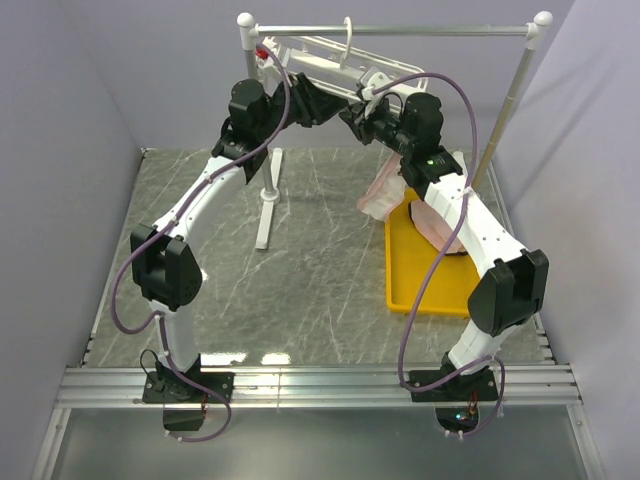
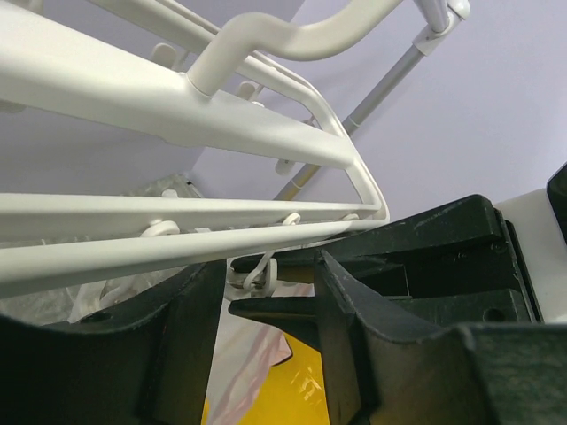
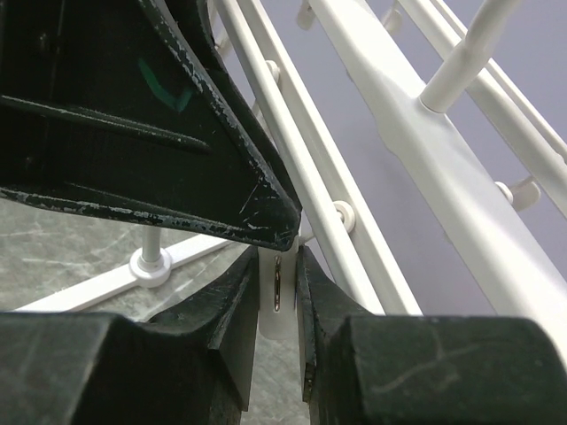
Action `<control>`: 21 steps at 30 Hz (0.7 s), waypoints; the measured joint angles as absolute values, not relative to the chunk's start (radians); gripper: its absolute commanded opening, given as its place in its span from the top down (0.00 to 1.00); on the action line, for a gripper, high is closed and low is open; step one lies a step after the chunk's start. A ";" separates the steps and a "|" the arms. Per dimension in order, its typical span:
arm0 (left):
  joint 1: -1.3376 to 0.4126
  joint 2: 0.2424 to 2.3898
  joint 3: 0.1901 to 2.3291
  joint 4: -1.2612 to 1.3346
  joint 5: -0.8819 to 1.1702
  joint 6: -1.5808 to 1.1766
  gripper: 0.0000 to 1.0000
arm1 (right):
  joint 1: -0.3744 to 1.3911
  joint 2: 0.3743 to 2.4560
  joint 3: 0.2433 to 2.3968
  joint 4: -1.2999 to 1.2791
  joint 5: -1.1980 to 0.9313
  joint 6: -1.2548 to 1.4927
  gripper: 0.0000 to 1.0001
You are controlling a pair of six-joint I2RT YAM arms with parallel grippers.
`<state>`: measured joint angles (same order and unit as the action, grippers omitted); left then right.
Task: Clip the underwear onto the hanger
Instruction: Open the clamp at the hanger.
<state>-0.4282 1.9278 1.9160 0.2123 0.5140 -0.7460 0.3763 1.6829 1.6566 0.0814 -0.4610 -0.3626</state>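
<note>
Right gripper (image 3: 277, 279) pinches a small white plastic clip (image 3: 276, 310) dangling under the white plastic barred hanger (image 2: 133, 97), its fingers pressed against both sides of the clip. Left gripper (image 2: 266, 305) faces it from the opposite side with fingers spread apart, a clip's loop showing in the gap. Seen from above, the hanger's long axis runs left to right under the grey metal rail (image 1: 400, 30), slightly skewed to it. Pale pink fabric underwear (image 1: 383, 192) droops straight down just beneath the right gripper, above the yellow plastic tray (image 1: 405, 285). Whether a clip holds it cannot be told.
</note>
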 measured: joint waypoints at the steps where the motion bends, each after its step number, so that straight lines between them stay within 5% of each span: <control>1: -0.427 1.928 1.914 0.214 0.512 -0.749 0.48 | 0.376 1.683 1.657 0.081 -0.461 -0.361 1.00; 21: -0.425 1.891 1.863 0.186 0.451 -0.745 0.52 | 0.377 1.679 1.657 0.089 -0.467 -0.345 1.00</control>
